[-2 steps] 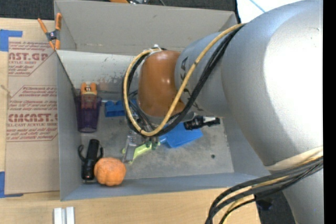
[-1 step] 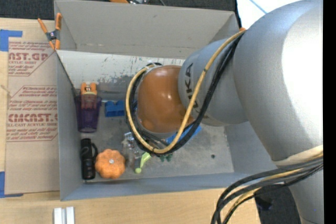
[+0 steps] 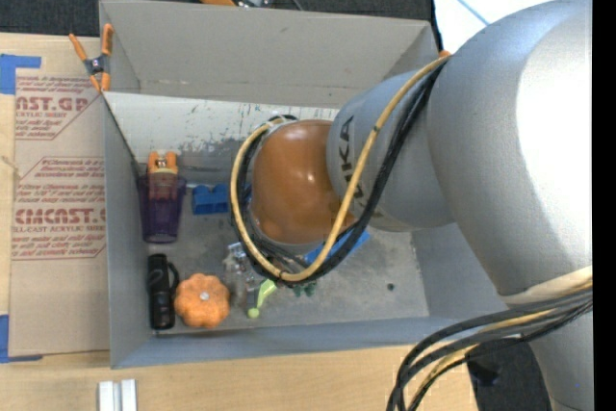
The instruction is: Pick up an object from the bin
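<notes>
My gripper (image 3: 241, 267) reaches down to the bin floor near the front, just below the arm's orange cover. A small yellow-green piece (image 3: 258, 299) lies right at its tip, partly hidden by it. An orange pumpkin-shaped toy (image 3: 202, 300) sits just to the left of the gripper, close to the front wall. A blue block (image 3: 209, 199) lies further back on the floor, beside the cover. A flat blue thing (image 3: 352, 244) peeks out from under the arm on the right.
A purple cup (image 3: 162, 207) stands by the left wall with a small orange item (image 3: 164, 163) behind it. A black oblong object (image 3: 159, 290) lies in the front left corner. The arm covers the bin's right half.
</notes>
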{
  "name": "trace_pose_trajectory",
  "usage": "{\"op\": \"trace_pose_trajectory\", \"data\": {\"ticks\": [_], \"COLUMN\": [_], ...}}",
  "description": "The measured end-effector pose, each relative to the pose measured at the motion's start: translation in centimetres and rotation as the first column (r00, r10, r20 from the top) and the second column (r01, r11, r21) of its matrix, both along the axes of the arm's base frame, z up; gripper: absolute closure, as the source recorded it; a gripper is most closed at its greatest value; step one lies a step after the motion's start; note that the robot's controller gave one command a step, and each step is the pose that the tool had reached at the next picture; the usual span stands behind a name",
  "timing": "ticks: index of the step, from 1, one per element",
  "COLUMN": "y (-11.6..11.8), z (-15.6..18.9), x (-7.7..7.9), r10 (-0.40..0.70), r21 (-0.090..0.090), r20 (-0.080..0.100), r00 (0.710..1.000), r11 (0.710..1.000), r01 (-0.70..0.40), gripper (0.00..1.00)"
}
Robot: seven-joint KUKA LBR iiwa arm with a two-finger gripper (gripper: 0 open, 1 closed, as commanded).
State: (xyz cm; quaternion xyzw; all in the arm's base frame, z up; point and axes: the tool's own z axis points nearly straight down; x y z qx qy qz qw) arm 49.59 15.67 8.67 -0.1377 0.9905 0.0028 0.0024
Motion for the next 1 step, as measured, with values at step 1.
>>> {"op": "trace_pose_trajectory", "data": {"ticks": [1], "y": [-0.35], "z": [-0.47], "x": [0.0], "r10": [0.258], "r21": [-0.001], "r20": [0.001], "r00": [0.966], "r11": [0.966], "r01": [-0.258], "gripper": [1.0]}}
